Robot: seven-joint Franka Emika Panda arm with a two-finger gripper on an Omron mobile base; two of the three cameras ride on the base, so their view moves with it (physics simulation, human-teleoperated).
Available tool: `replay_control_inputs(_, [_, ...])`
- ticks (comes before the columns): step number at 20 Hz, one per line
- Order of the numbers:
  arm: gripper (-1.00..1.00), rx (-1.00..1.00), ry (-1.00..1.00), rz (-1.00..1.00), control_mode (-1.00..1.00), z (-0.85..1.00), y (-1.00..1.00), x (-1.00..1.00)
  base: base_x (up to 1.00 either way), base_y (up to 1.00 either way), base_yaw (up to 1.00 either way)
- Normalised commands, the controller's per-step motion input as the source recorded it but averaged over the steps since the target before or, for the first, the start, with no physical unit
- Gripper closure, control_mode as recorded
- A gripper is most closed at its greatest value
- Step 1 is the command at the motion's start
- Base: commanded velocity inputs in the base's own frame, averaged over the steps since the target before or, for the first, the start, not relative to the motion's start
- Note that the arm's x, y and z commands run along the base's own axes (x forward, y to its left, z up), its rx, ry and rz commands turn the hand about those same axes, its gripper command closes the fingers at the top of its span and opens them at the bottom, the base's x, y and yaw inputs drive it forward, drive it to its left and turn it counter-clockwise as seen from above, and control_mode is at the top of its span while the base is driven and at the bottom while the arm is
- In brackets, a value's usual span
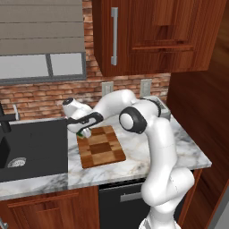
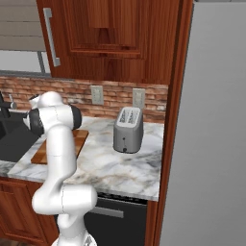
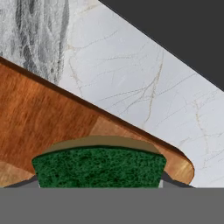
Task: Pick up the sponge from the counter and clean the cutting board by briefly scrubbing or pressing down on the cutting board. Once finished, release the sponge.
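Note:
The sponge [image 3: 98, 168], dark green over a yellow layer, sits between my fingertips at the bottom of the hand view. My gripper [image 3: 99, 183] is shut on it. Just beneath lies a rounded corner of the checkered wooden cutting board [image 3: 43, 113]. From the left base view, the gripper [image 1: 84, 131] hovers low over the far left corner of the cutting board [image 1: 103, 150], and a bit of green sponge [image 1: 80, 133] peeks out under it. The board rests on the white marble counter [image 1: 147, 147]. My arm hides most of the cutting board [image 2: 80, 138] in the right base view.
A black sink basin [image 1: 31, 143] lies directly left of the board, with a dark faucet [image 1: 4, 120] behind it. A silver toaster [image 2: 128, 129] stands at the back right by the brick wall. Wooden cabinets hang overhead.

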Motion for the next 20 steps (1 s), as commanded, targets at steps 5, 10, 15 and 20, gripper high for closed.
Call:
replay_control_inputs(5, [1.00,0.05,0.00,0.00,-1.00,-0.24,-0.06,-0.60,0.00,0.00,0.00])
replay_control_inputs(10, [1.00,0.07,0.12,0.00,-1.00,-0.17,-0.05,-0.65,0.00,0.00,0.00])
replay_control_inputs(15, [1.00,0.05,0.11,0.00,-1.00,-0.26,-0.08,-0.66,0.00,0.00,0.00])
replay_control_inputs(20, [1.00,0.04,0.07,0.00,-1.00,-0.27,-0.14,-0.72,0.00,0.00,0.00])
